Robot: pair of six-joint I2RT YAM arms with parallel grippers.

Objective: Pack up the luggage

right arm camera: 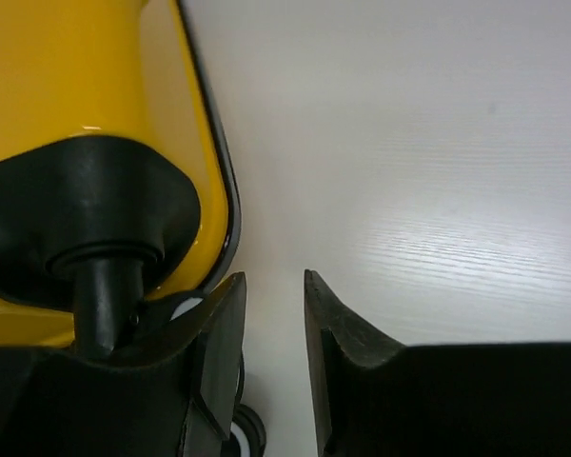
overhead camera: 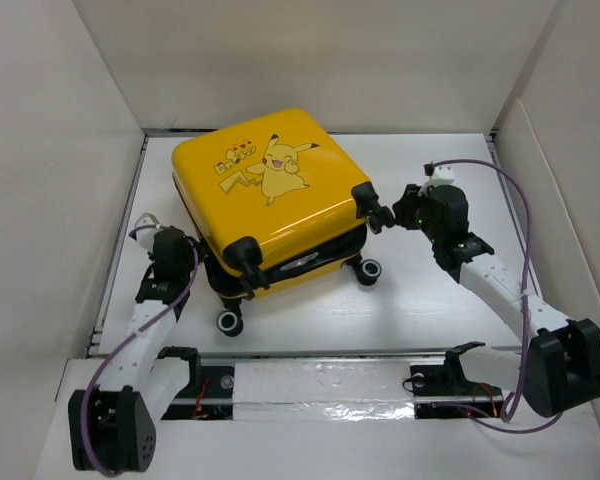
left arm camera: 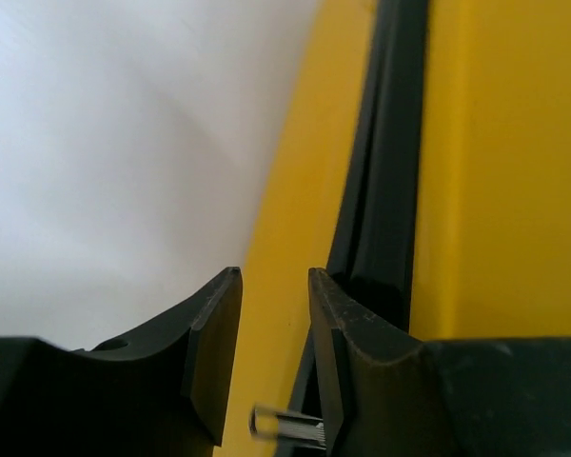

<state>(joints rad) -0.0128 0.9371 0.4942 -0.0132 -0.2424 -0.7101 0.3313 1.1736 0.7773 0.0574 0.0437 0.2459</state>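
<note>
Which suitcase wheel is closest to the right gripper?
The top-shell wheel at the suitcase's right corner, directly beside the right gripper's open jaws. The other three wheels are nearer the arm bases or farther left.

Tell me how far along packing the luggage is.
Done: the Pikachu suitcase lies flat with its lid down. In hand: the left fingers stand open at its black zipper seam, and the right fingers are open beside a wheel, gripping nothing. Left: I cannot tell whether the seam is zipped, so that may remain.

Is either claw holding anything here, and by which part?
Right claw is open, holding nothing. Left claw sits at the luggage zipper; a grip there cannot be told.
</note>
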